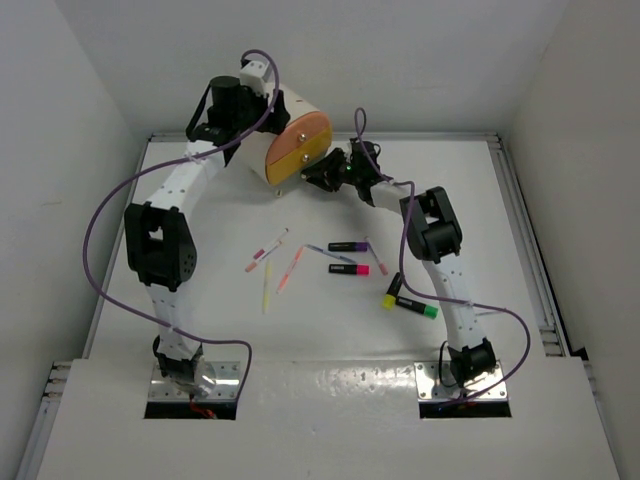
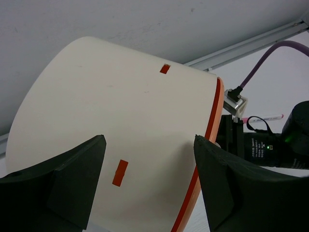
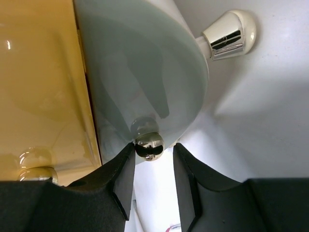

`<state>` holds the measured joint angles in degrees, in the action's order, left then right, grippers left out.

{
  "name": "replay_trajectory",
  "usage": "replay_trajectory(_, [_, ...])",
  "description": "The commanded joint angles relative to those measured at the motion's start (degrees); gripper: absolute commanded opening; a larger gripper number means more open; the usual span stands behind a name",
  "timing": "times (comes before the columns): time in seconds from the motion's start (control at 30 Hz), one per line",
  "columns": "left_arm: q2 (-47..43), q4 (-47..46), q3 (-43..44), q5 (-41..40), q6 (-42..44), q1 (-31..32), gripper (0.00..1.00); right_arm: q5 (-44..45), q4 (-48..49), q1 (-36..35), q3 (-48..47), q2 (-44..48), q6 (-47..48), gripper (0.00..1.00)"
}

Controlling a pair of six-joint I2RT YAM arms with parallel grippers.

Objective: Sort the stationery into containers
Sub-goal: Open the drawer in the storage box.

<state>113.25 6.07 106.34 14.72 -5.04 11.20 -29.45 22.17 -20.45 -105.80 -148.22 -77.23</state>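
Note:
The cream round cabinet [image 1: 303, 108] stands at the back, its pink-peach drawer [image 1: 288, 136] and yellow-orange drawer [image 1: 306, 153] facing the table. My left gripper [image 2: 149, 183] is open wide over the cabinet's curved body [image 2: 120, 121], which is wider than the jaws. My right gripper [image 3: 153, 155] is closing around a metal knob [image 3: 148, 144] on a pale drawer front [image 3: 145, 72]. Its left finger touches the knob and the right one stands apart. Highlighters with purple [image 1: 348, 246], pink [image 1: 349, 269], yellow [image 1: 392, 292] and green [image 1: 416, 308] caps lie mid-table among thin pens [image 1: 267, 250].
A yellow pen [image 1: 267, 287] and a pink pen [image 1: 291, 268] lie left of the highlighters. One cabinet foot [image 3: 229, 34] shows beside the pale drawer. Purple cables [image 1: 105, 215] loop off both arms. White walls enclose the table on three sides.

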Motion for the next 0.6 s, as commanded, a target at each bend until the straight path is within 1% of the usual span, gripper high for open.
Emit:
replay_trajectory(0.0, [0.48, -1.58, 1.32, 0.92, -0.59, -0.39, 0.8, -0.34, 3.84, -0.56, -2.57, -0.75, 0.24, 0.36])
replay_trajectory(0.07, [0.65, -1.67, 1.41, 0.75, -0.67, -0.3, 0.8, -0.34, 3.93, -0.56, -2.74, -0.84, 0.15, 0.36])
replay_trajectory(0.3, [1.09, -1.58, 1.5, 0.49, -1.29, -0.39, 0.8, -0.78, 4.98, -0.56, -2.92, -1.45, -0.02, 0.26])
replay_trajectory(0.4, [1.27, -1.32, 1.58, 0.22, -1.9, -0.39, 0.8, -1.13, 5.77, -0.56, -2.57, -0.93, -0.46, 0.2])
replay_trajectory(0.43, [1.36, -1.23, 1.58, 0.05, -2.25, -0.57, 0.8, -1.39, 5.95, -0.47, -2.14, -0.58, -0.55, 0.15])
replay_trajectory(0.57, [2.23, -0.09, 2.99, -0.04, -2.78, -0.74, 0.8, -2.01, 6.83, -0.3, 0.24, 1.26, -0.55, 0.06])
